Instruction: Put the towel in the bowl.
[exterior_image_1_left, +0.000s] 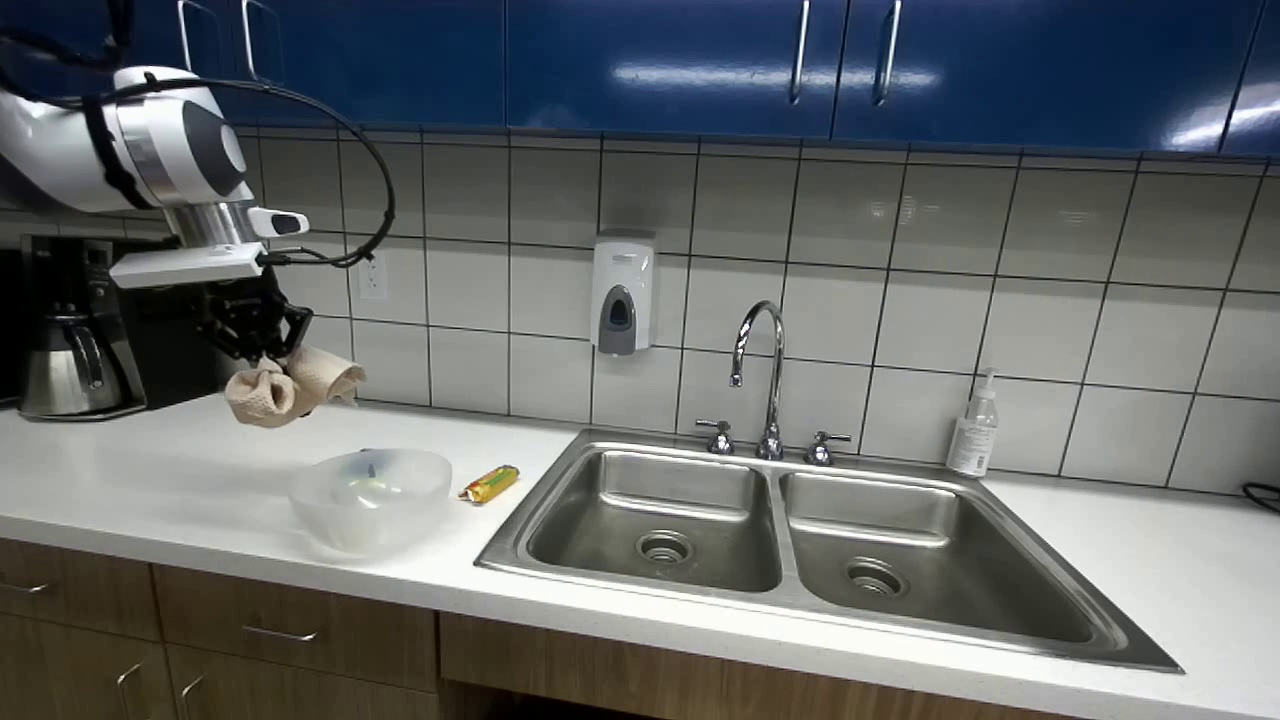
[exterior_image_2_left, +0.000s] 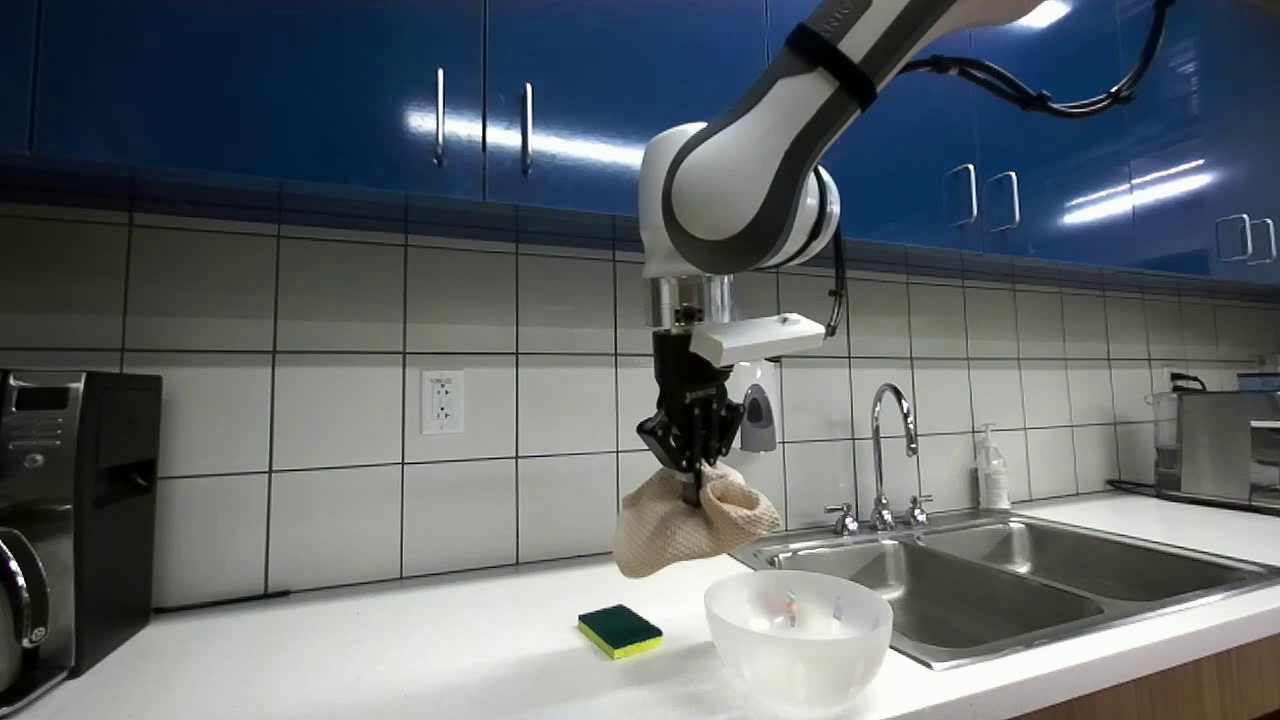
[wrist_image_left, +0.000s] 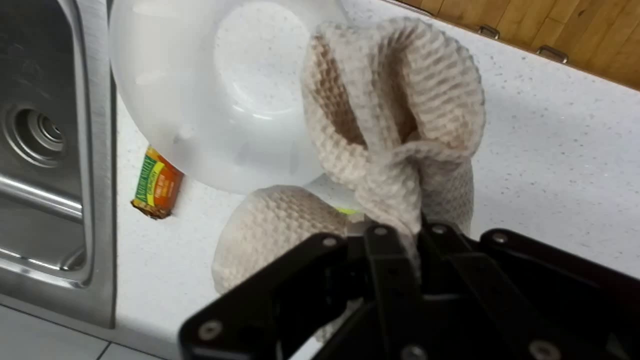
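far left: boxy black coffee machine (exterior_image_2_left: 110, 520), well apart from the grasp. next, flat green-and-yellow rectangular sponge (exterior_image_2_left: 620, 630) on the white speckled counter (exterior_image_2_left: 400, 660); not part of this job. then the black two-finger gripper (exterior_image_2_left: 691, 484), clenched on the beige waffle-weave cloth towel (exterior_image_2_left: 655, 530). pinch is mid-cloth, so folds droop either side of the grip. towel hangs in the air, i'd guess held high to clear a rim on the way over. right of it: frosted translucent round plastic bowl (exterior_image_2_left: 800, 665), upright, mouth up, on the counter, so a straight drop should do. towel not in it yet; remaining: shift across, lower, let go. risk: a loose fold catching on the bowl edge. past the bowl, yellow-and-green wrapped snack bar (exterior_image_1_left: 490, 484), just beside it, then the stainless double-basin sink (exterior_image_1_left: 787, 535).
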